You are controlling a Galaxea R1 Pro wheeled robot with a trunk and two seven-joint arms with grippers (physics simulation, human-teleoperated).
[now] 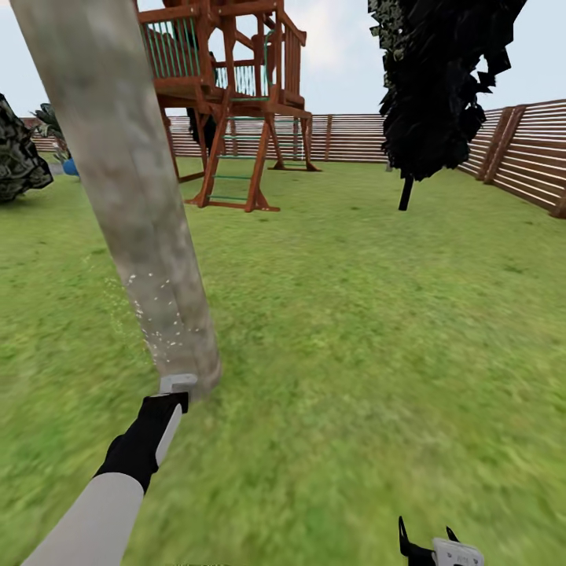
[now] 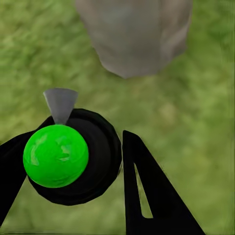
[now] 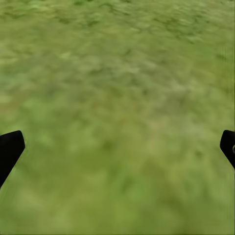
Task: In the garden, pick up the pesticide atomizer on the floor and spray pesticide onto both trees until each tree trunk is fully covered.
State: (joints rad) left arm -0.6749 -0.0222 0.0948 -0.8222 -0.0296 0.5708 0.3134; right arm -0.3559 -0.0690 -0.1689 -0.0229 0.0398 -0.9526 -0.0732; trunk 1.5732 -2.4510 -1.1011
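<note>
Just past the atomizer's nozzle: in the head view the near tree trunk [image 1: 130,204] leans up and away, its base on the lawn [image 1: 354,338] right ahead of the left gripper [image 1: 169,401].
Head view, spray: whitish specks of pesticide [image 1: 153,314] dot the lower bark above the nozzle, so the tool is probably aimed low to coat the foot of the trunk; the upper bark looks unspeckled.
Head view, atomizer: it is hidden behind the left gripper, almost touching the trunk.
Head view, beyond: a second tree [image 1: 440,86] stands well off from the tool near the wooden fence [image 1: 527,153], with a red play tower [image 1: 232,94] to the left.
Left wrist view, grip: the black fingers [image 2: 147,191] are clamped around the pesticide atomizer [image 2: 73,156], green ball and black body, its grey nozzle [image 2: 60,104] pointing at the trunk base [image 2: 134,34].
Right wrist view, idle hand: the right gripper's fingertips [image 3: 11,149] sit spread wide over bare grass, holding nothing.
Head view, right gripper [image 1: 428,542]: low and well apart from the tool, likely kept clear of the spray.
</note>
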